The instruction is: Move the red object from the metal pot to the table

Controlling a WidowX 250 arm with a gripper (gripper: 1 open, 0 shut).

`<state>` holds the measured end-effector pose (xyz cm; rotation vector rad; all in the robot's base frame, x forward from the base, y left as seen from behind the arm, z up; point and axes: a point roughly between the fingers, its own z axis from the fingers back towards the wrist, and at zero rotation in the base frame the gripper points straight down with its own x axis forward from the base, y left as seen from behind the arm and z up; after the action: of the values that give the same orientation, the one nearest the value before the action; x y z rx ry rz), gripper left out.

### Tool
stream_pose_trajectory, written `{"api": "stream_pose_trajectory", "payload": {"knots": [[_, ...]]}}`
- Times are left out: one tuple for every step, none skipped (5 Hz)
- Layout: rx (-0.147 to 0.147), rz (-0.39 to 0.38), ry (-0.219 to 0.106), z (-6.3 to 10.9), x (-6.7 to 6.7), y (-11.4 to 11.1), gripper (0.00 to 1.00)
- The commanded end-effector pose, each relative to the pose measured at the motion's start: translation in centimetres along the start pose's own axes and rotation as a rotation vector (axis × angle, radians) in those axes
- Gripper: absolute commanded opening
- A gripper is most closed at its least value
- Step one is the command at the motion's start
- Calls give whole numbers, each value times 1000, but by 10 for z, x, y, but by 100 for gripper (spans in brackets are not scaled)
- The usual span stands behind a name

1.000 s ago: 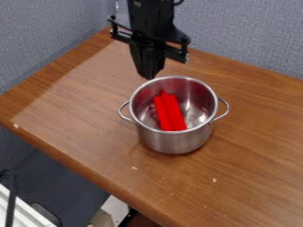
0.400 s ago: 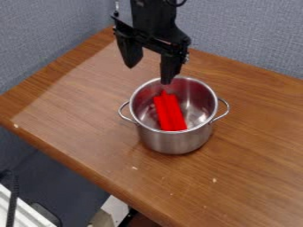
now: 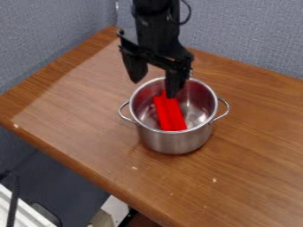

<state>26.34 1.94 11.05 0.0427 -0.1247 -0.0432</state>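
The red object [image 3: 169, 113] lies inside the metal pot [image 3: 175, 133], leaning from the bottom toward the back wall. The pot stands near the middle of the brown wooden table [image 3: 71, 97]. My black gripper [image 3: 157, 78] hangs straight down over the pot's back left rim with its jaws open wide. One finger [image 3: 175, 82] reaches down just above the red object's upper end, and the other finger is outside the pot at its left. Nothing is held.
A grey-blue wall rises behind the table. The table's front edge runs diagonally from the left to the bottom right, with dark floor and a white stand below it.
The gripper went from shut to wide open and came down closer to the pot. The red object and the pot have not moved.
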Motion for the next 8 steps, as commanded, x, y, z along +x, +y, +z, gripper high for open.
{"api": "stream_pose_trajectory", "payload": {"knots": [[-9,10,-34,-7,5,-1,100],[-21,17,-43,-19,6,-1,100],[-33,18,-52,-29,6,-3,100],[-34,15,-66,-37,7,-4,100],[-35,13,-74,-43,7,-4,100],[-39,13,-76,-48,6,-4,100],[-42,13,-73,-52,6,-4,100],[-45,13,-70,-56,7,-4,100]]}}
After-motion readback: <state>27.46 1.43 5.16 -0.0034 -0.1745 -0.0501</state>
